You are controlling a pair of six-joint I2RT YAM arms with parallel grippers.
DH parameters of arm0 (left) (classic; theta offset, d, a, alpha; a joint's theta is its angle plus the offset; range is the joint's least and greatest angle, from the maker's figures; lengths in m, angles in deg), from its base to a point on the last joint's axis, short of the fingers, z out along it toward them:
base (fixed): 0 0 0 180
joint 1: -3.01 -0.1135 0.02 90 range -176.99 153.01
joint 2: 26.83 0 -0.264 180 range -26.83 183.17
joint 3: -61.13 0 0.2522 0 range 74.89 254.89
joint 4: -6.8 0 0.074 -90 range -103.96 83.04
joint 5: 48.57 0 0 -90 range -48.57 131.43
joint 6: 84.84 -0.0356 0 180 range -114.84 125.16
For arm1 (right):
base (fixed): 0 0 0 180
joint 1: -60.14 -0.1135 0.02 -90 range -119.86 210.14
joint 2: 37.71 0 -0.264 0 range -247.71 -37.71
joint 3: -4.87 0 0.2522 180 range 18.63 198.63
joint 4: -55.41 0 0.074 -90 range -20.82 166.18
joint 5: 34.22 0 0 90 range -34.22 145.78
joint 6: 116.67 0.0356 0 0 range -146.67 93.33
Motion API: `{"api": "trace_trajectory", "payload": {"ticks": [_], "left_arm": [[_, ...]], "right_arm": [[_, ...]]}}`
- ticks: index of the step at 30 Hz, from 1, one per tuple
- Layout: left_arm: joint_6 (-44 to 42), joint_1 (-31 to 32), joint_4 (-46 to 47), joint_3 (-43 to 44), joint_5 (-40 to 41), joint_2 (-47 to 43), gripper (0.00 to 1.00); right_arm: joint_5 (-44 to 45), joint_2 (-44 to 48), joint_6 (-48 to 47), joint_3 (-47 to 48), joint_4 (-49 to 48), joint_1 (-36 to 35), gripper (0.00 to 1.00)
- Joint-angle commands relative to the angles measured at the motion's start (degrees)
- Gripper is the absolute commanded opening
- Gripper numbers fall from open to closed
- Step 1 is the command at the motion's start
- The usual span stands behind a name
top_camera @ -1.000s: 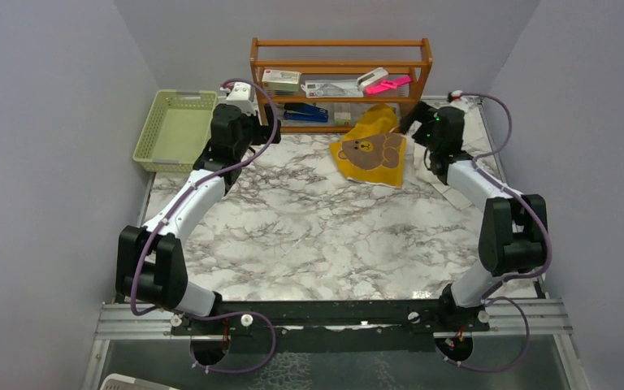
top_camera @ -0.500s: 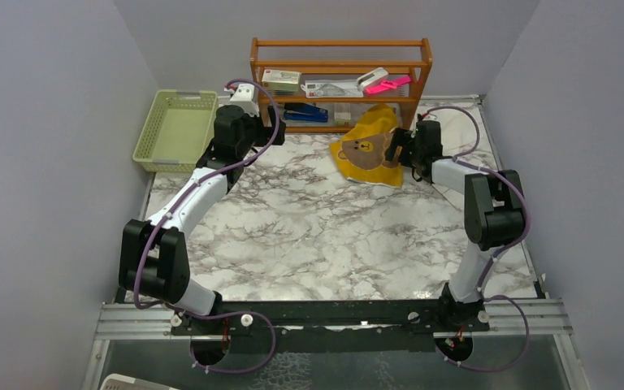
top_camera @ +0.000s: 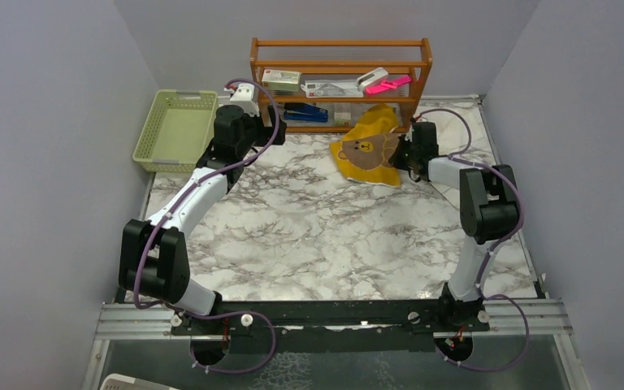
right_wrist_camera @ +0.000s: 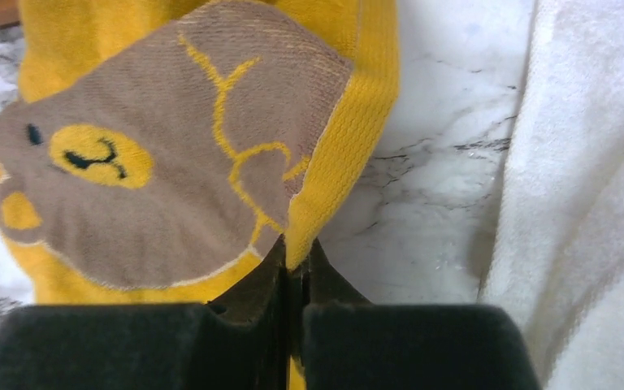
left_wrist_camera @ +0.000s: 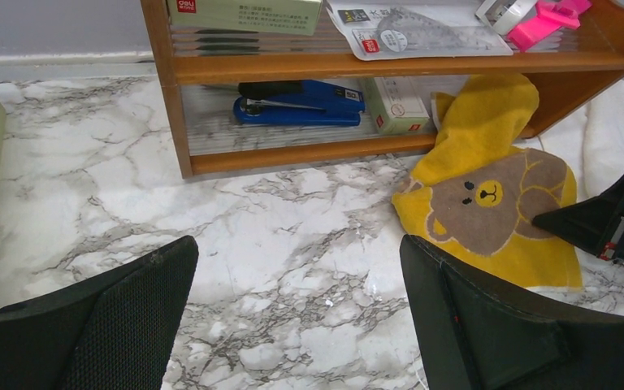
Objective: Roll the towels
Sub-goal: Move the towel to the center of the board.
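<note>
Marble-patterned table (top_camera: 309, 236) carries a mustard-yellow towel (top_camera: 370, 152) with a brown bear patch at its far side, the far part bunched against the wooden shelf (top_camera: 341, 58); the right fingers (right_wrist_camera: 260, 284) are clenched on the towel's right edge; a cream-white towel (right_wrist_camera: 593, 203) lies just beside it; the left fingers (left_wrist_camera: 114, 325) are spread wide near the green basket (top_camera: 175, 128), grasping nothing.

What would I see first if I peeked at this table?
The bright yellow towel with a brown bear face, lying at the back of the marble table in front of the wooden shelf. The right pincer is shut on its edge, and a green basket sits in the far left corner.
</note>
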Motion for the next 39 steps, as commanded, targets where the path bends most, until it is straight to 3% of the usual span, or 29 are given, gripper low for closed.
{"api": "trace_trajectory", "payload": {"ticks": [1, 5, 10, 11, 14, 15, 16, 22, 25, 28, 33, 39], "left_arm": [[-0.71, -0.30, -0.38, 1.56, 0.52, -2.14, 0.99], [-2.34, -0.47, -2.30, 0.92, 4.10, -5.84, 0.99], [-4.65, -1.82, -5.83, 0.14, 7.30, -12.38, 0.99], [-4.70, -1.95, -6.11, -0.08, 7.57, -13.69, 0.99], [-3.61, -1.97, -6.71, 0.15, 6.87, -16.10, 0.99], [-3.09, -1.97, -6.98, 0.45, 6.29, -16.31, 0.99], [-2.31, -1.90, -7.37, 0.73, 5.65, -16.14, 0.99], [4.40, 0.49, -10.62, 2.43, 0.01, -10.32, 0.99], [3.84, 6.91, -11.07, 0.28, 2.14, -6.69, 0.99], [2.46, 12.35, -12.96, -1.72, 4.89, -2.48, 0.93], [3.87, 17.85, -12.93, -5.43, 5.18, 4.50, 0.84], [5.23, 24.37, -12.97, -6.97, 7.47, 9.82, 0.81]], "right_arm": [[-6.15, 7.17, 2.10, 0.98, -0.32, -0.09, 0.01], [-7.72, 15.89, 4.46, 1.87, 0.47, -4.52, 0.01], [-9.60, 20.31, 4.53, 7.07, 0.94, -17.88, 0.04], [-11.16, 19.94, 3.54, 8.25, 0.73, -20.06, 0.19], [-15.82, 18.55, 1.17, 10.44, 0.95, -21.70, 0.80], [-13.01, 18.80, 0.06, 10.26, 1.47, -21.48, 0.96], [-9.93, 19.46, -0.65, 9.58, 1.42, -21.26, 1.00], [-9.54, 23.58, -0.23, 2.23, -2.63, -15.17, 1.00], [-9.56, 23.08, -0.04, 0.67, -2.21, -11.70, 1.00], [-9.43, 22.09, 0.34, -0.12, -0.79, -7.70, 1.00], [-10.43, 20.98, 0.88, -1.30, -0.06, -3.25, 1.00], [-11.02, 20.05, 0.40, -1.83, 0.54, -1.95, 1.00]]}}
